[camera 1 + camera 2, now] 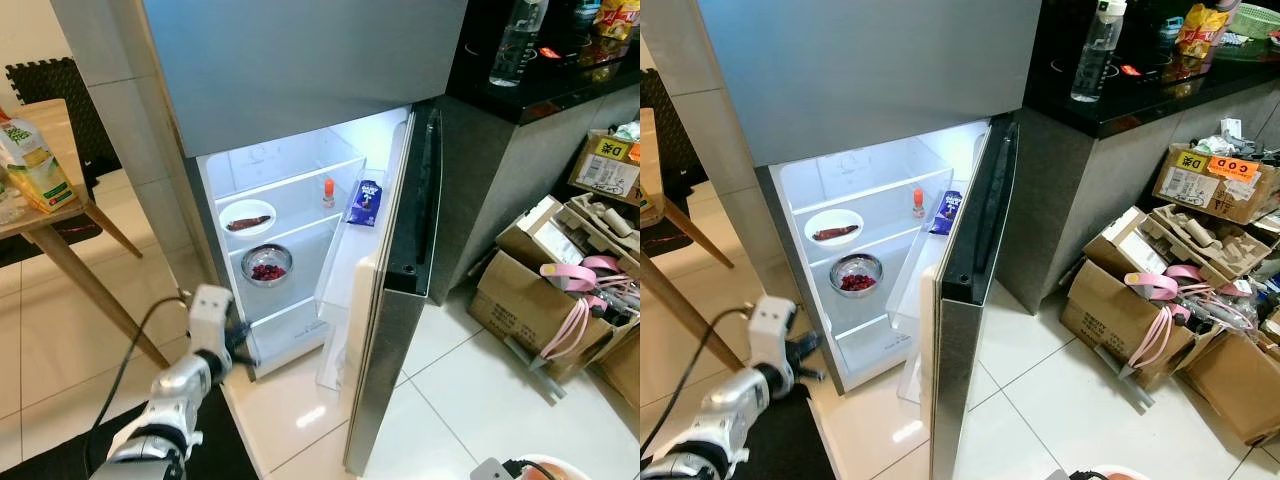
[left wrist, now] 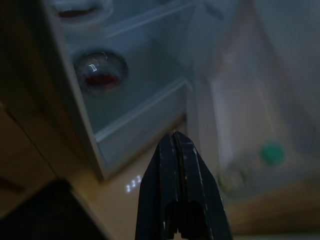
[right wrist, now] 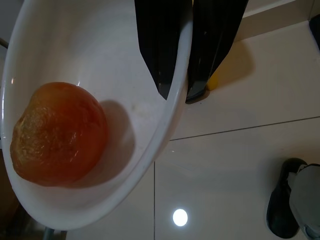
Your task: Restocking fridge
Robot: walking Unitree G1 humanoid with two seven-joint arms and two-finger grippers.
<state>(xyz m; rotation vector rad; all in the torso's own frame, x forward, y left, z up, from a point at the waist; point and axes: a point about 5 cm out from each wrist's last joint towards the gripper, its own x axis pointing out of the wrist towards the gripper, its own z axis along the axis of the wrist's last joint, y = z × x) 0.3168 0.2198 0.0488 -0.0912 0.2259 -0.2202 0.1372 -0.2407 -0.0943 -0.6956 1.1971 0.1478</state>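
Currently the fridge point(image 1: 400, 330) stands with its lower door swung wide and the compartment lit, and restocking is only partly done as far as I can judge: a white plate point(image 1: 247, 217) with a dark strip of food sits on the upper shelf, a steel bowl point(image 1: 267, 265) of red berries on the shelf below, a small orange-capped bottle point(image 1: 328, 192) at the back, and a blue carton point(image 1: 365, 203) in the door rack. My left gripper point(image 2: 176, 137) has its fingers pressed together, empty, with the bottom shelf edge ahead of the tips and the steel bowl above and beyond them. My right gripper point(image 3: 176, 92) pinches the rim of a white bowl point(image 3: 100, 197), one finger inside the rim and one outside, over the tiled floor. An orange-red round fruit point(image 3: 59, 132), glossy and slightly dimpled, rests in the bowl's hollow, away from my fingertips. This bowl is not yet shelved.
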